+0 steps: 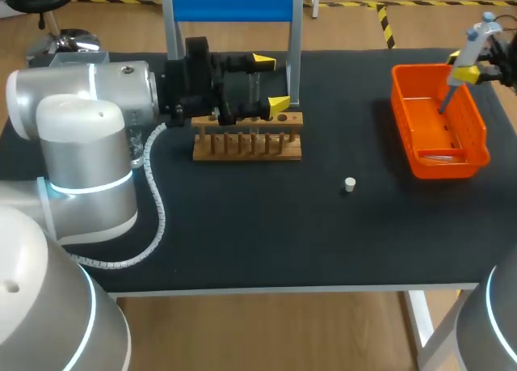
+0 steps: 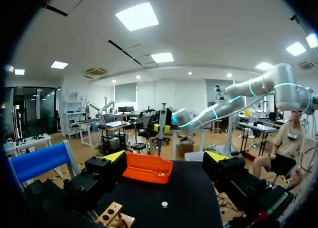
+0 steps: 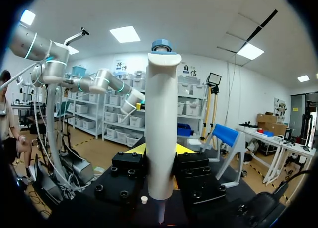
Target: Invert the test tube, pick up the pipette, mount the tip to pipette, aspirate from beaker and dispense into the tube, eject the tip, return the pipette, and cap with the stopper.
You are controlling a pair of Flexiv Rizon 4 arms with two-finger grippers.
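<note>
A robot lab: a black desk [image 1: 242,242] bears a wooden test-tube rack [image 1: 246,145] and an orange tray [image 1: 452,157], a pipette [image 3: 161,114] over it

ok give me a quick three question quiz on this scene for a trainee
1. True or false: the right pincer is shut on the pipette.
2. Where does the white stopper lie? A) in a person's hand B) on the table, apart from the wooden rack C) on the pipette
3. Fill in: the pipette's lower end hangs over the orange ____.

Key: 1 true; 2 B; 3 basket
</note>
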